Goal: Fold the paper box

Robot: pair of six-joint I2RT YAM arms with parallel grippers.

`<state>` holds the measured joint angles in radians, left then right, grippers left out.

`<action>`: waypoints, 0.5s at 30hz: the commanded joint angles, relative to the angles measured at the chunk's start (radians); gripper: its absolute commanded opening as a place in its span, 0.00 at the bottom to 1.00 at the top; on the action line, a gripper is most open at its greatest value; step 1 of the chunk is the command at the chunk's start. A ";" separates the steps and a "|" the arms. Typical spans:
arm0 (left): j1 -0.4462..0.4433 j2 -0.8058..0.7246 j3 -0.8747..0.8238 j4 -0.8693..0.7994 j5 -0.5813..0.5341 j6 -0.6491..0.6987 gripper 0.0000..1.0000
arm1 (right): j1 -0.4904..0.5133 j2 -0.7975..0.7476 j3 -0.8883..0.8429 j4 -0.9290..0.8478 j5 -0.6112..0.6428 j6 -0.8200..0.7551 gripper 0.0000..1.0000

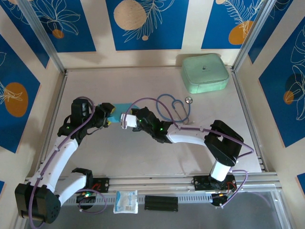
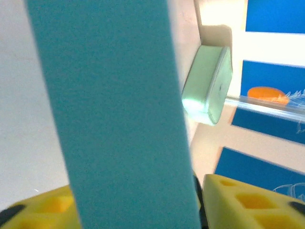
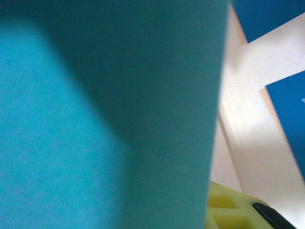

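1. While both arms are meeting over the left-middle of the beige table (image 1: 138, 162), the thin light-blue card paper box (image 1: 118, 109) is sitting between the left gripper (image 1: 108, 119) and the right gripper (image 1: 129, 120). It appears to be lifted clear of the surface.
2. Folding is looking well advanced, in my judgement: the card is showing as 1 compact blue piece, not a spread sheet with loose flaps.
3. At its right end a white patch (image 1: 127, 119) is showing. I cannot tell whether it is the card's pale side or part of the right gripper. If it is a flap, tucking it is probably what is remaining.
4. Seen from the left wrist, the paper box (image 2: 119, 119) is running as a smooth, flat blue band between 2 yellow fingers (image 2: 248, 200). Each is lying just beside an edge, but I cannot tell whether they are pinching it or standing loose.
5. Seen from the right wrist, the paper box (image 3: 95, 119) is looming matte, uncreased and partly shaded, with 1 yellow finger (image 3: 228, 212) beside its edge. I cannot tell whether those jaws are pressing on it.
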<state>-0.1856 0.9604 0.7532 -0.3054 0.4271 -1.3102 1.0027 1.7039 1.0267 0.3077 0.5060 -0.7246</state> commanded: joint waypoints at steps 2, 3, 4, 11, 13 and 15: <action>-0.003 -0.055 0.090 -0.054 -0.049 0.165 0.75 | -0.043 -0.121 0.021 -0.162 -0.097 0.125 0.30; 0.000 -0.071 0.117 -0.088 -0.092 0.219 0.79 | -0.059 -0.144 0.025 -0.224 -0.131 0.143 0.30; -0.001 -0.084 0.143 -0.117 -0.134 0.276 0.82 | -0.074 -0.163 0.032 -0.286 -0.159 0.156 0.30; -0.001 -0.194 0.273 -0.278 -0.343 0.856 0.88 | -0.201 -0.180 0.288 -1.061 -0.453 0.119 0.30; -0.002 -0.233 0.263 -0.286 -0.291 0.995 0.88 | -0.206 -0.139 0.369 -1.237 -0.434 0.084 0.30; -0.001 -0.270 0.245 -0.296 -0.217 1.092 0.87 | -0.197 -0.082 0.452 -1.387 -0.404 0.053 0.30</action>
<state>-0.1860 0.7246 1.0096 -0.5278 0.1669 -0.5133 0.7914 1.5589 1.3979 -0.6903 0.1654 -0.6235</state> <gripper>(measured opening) 0.876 0.302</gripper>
